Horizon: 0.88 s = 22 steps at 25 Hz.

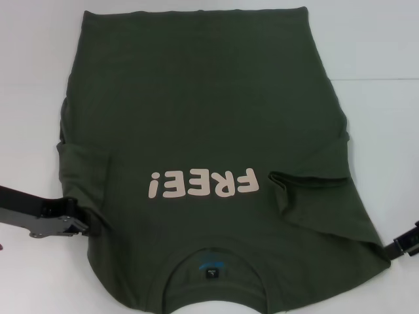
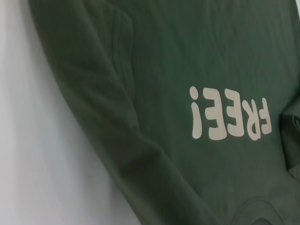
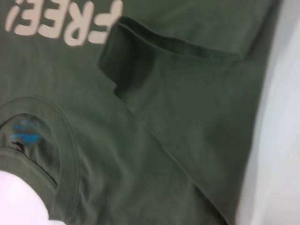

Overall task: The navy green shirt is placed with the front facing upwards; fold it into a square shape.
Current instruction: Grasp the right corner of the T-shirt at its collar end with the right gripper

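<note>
A plain white counter with a smooth, matte top is seen under everything; nothing of the room beyond it is shown. The navy green shirt is spread across the middle of the counter, front up, with its round collar at the near edge and its hem at the far side. The cloth is a soft, dull cotton, mostly flat, with gentle wrinkles along both sides. A pale pinkish "FREE!" print is read upside down across the chest, and a small dark tag with blue marks is sewn inside the collar. Both short sleeves are folded inward onto the body, the right one forming a thick, creased flap. The left claw is placed at the shirt's left edge near the shoulder, the right claw at the right shoulder edge. The left claw is nearly closed, holding cloth; whether the right claw is wide or narrow cannot be told.
</note>
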Tool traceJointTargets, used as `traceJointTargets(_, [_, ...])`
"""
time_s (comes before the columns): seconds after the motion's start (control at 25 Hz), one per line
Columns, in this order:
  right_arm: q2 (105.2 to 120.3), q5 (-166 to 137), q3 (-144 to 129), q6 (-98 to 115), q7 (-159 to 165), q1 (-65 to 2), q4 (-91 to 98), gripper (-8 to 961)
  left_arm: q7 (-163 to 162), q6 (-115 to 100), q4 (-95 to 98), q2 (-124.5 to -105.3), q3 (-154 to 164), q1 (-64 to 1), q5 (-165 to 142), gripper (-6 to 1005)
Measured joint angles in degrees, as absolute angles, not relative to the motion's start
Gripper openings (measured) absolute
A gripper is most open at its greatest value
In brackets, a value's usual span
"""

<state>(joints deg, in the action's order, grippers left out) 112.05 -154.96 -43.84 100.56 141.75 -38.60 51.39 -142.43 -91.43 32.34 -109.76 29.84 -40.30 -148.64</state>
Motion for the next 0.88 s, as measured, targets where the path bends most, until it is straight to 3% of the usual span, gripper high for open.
traceJointTargets(0.88, [112.59,-155.0,-43.3,96.6,141.5,-38.1,47.0,561,-141.8,-91.5,32.3,-110.48,29.7,-41.3,-148.6,53])
